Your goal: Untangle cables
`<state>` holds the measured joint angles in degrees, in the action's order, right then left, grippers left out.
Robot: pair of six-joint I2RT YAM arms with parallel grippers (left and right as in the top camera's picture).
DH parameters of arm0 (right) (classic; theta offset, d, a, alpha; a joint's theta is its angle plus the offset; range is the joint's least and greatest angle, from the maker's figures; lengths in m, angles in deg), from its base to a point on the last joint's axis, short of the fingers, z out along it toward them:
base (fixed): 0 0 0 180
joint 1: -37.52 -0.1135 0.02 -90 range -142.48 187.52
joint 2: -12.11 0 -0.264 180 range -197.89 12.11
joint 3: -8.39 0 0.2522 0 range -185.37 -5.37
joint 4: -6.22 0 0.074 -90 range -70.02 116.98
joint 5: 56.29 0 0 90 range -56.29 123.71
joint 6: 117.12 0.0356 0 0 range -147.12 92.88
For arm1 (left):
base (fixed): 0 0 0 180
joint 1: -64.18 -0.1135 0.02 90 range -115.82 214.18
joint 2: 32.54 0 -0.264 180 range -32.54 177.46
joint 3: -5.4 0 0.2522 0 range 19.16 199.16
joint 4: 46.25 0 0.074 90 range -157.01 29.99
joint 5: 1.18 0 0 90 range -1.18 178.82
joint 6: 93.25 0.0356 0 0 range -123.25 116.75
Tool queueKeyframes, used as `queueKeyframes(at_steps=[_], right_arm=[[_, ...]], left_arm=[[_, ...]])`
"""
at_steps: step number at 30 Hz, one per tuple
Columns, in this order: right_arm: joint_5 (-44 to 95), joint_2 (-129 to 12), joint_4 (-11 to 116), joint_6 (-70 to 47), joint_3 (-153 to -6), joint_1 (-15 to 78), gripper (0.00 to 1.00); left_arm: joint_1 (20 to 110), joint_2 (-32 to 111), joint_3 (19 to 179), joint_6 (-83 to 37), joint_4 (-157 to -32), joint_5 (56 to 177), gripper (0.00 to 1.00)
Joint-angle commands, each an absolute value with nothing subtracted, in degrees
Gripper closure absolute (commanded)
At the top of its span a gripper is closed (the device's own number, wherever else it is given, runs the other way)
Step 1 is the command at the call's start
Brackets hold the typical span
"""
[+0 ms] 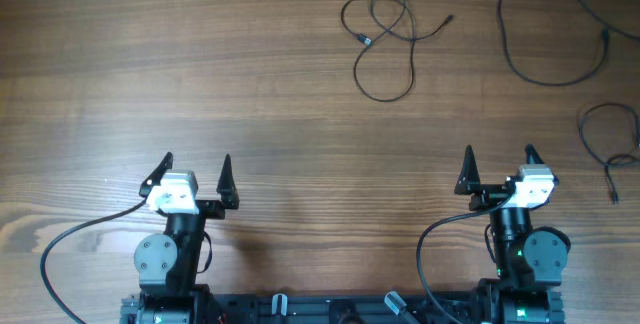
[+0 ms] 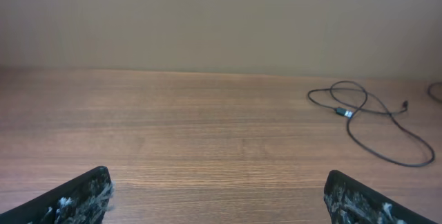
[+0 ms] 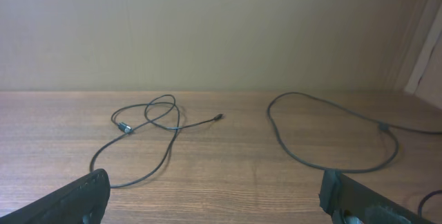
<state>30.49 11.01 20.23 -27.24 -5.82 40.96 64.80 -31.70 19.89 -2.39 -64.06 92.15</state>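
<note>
I log left gripper [image 1: 196,164]: fingers wide apart, empty; right gripper [image 1: 499,156] same. Looped cable [image 1: 365,40] far ahead, between both finger pairs; big-loop cable [image 1: 501,19], edge cable [image 1: 612,186] ahead-right of right fingers.

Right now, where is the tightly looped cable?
In the overhead view the tightly looped cable lies on the far side of the table, right of centre, with the larger open-loop cable lying apart to its right.
</note>
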Motion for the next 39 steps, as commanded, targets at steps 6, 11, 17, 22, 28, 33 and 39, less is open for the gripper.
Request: queueKeyframes(at_steps=[6, 11, 17, 22, 28, 33, 39], right_arm=[[29.7, 11.9, 19.8, -27.8, -5.6, 41.2, 0.0], [29.7, 11.9, 19.8, -27.7, -5.6, 41.2, 0.0], [29.7, 11.9, 19.8, -27.8, -5.6, 41.2, 0.0], [29.7, 11.9, 19.8, -27.8, -5.6, 41.2, 0.0], [29.7, 11.9, 19.8, -27.7, -5.6, 41.2, 0.0], [29.7, 11.9, 19.8, -27.8, -5.6, 41.2, 0.0], [29.7, 11.9, 19.8, -27.8, -5.6, 41.2, 0.0]], left_arm=[[64.4, -32.4, 19.5, 1.0, -64.2, 92.2, 0.0], [64.4, -32.4, 19.5, 1.0, -64.2, 92.2, 0.0], [64.4, -32.4, 19.5, 1.0, -64.2, 92.2, 0.0], [64.4, -32.4, 19.5, 1.0, -64.2, 92.2, 0.0], [64.4, -32.4, 19.5, 1.0, -64.2, 92.2, 0.0], [65.3, -32.4, 19.5, 1.0, -64.2, 92.2, 0.0], [65.6, -32.3, 19.5, 1.0, -64.2, 92.2, 0.0]])
